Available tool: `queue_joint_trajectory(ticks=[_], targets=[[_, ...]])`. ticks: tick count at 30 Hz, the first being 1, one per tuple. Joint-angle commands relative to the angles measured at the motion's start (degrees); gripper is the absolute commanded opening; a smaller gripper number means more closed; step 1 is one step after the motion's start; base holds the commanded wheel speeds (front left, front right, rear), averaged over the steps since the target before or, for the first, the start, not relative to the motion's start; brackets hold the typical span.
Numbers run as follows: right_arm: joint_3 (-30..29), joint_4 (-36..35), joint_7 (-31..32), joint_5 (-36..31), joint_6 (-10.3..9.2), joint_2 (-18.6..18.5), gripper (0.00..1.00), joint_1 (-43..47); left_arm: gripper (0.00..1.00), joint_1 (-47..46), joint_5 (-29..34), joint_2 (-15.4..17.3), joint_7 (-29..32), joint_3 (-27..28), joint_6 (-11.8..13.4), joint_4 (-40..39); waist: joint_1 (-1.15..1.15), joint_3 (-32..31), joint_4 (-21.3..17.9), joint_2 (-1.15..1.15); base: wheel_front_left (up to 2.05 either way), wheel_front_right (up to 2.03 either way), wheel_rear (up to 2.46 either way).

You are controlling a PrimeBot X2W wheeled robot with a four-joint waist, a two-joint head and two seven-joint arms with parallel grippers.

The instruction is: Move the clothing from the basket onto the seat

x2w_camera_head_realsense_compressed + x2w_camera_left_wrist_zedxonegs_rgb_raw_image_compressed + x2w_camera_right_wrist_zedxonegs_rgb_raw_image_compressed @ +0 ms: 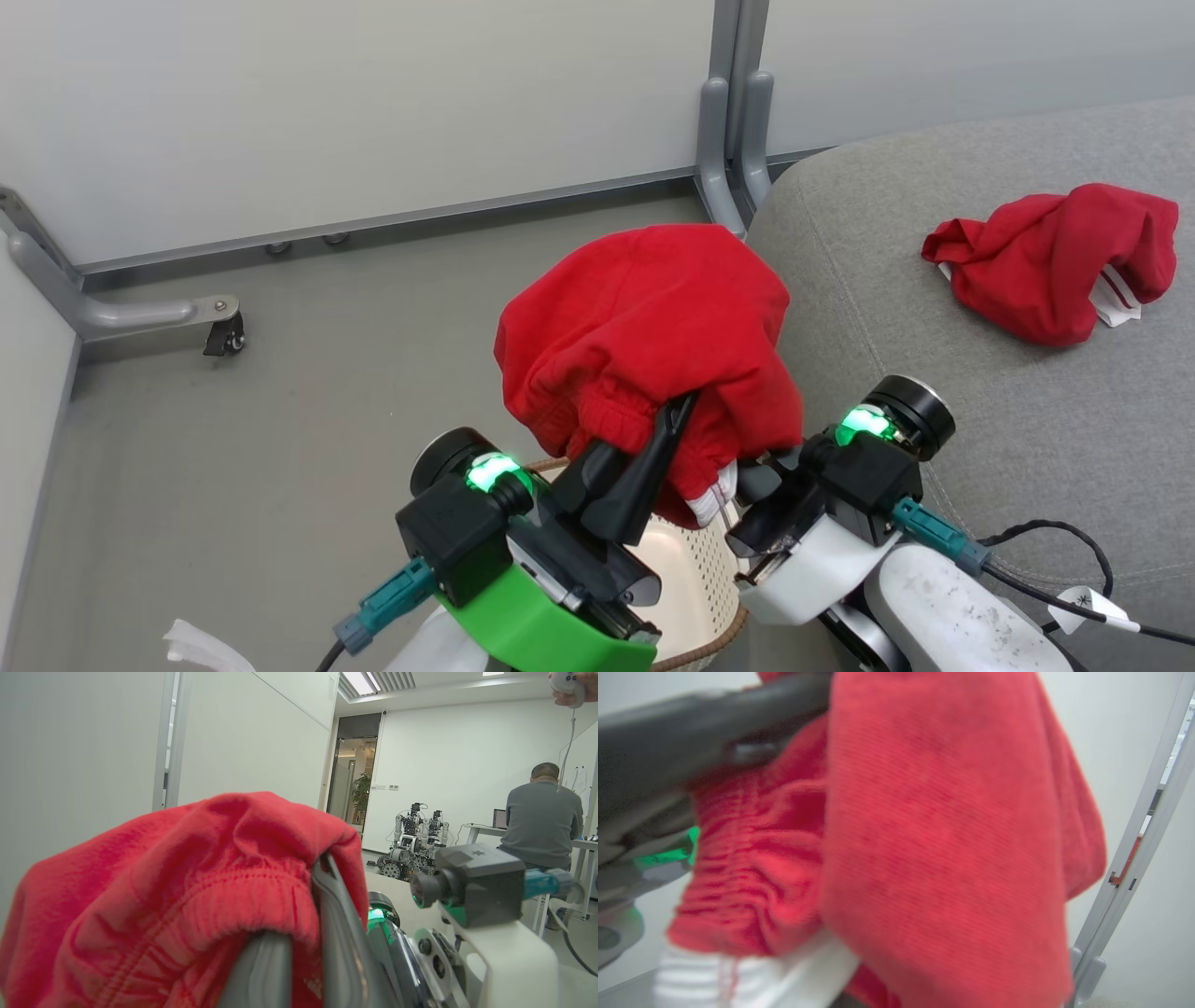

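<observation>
Head view: left gripper (668, 422) clamped on the clothing (644, 317) over the basket (686, 569); right gripper (780, 474) buried in cloth, grip unclear; best lift clear, then swing onto the seat (980, 420).

The clothing (653, 327) covers the fingertips of your right gripper (770, 471), so you cannot tell whether it grips. The basket (691, 569) is mostly hidden beneath and cut off at the bottom edge.

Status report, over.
Left end effector shut on red garment above basket. Right end effector tips hidden under it. Second garment on seat. No obstruction seen.
</observation>
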Motion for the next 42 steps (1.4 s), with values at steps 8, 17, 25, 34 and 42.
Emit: queue_joint_trajectory(ticks=[8,17,25,34,42], targets=[[-0.9,-0.9,0.0,1.2,-0.1,0.3,0.0,0.8,0.0,-0.1,-0.1,0.0,0.0,0.7,-0.3,0.5,0.0,0.2,-0.5,0.0,0.0,0.0,0.0],[-3.6,-2.7,0.0,2.4,-0.1,1.4,0.0,1.7,1.0,0.2,0.7,-0.3,0.0,1.4,-0.3,1.0,0.0,0.2,-0.6,0.0,0.0,0.0,0.0],[-8.9,-4.3,0.0,3.3,-0.1,2.0,0.0,3.0,1.0,2.2,0.4,2.3,0.0,2.1,-0.2,1.9,0.0,-0.1,-0.6,0.0,0.0,0.0,0.0],[-13.5,-5.2,0.0,2.6,-0.1,2.3,0.0,4.4,1.0,5.5,-0.2,4.5,0.0,5.2,-0.2,3.2,0.0,-0.6,-0.2,0.0,0.0,0.0,0.0],[-17.7,-5.8,0.0,2.5,-0.1,2.5,0.0,6.9,1.0,10.3,3.3,4.4,0.0,14.8,-0.2,8.0,0.0,-1.4,0.7,0.0,0.0,0.0,0.0]])
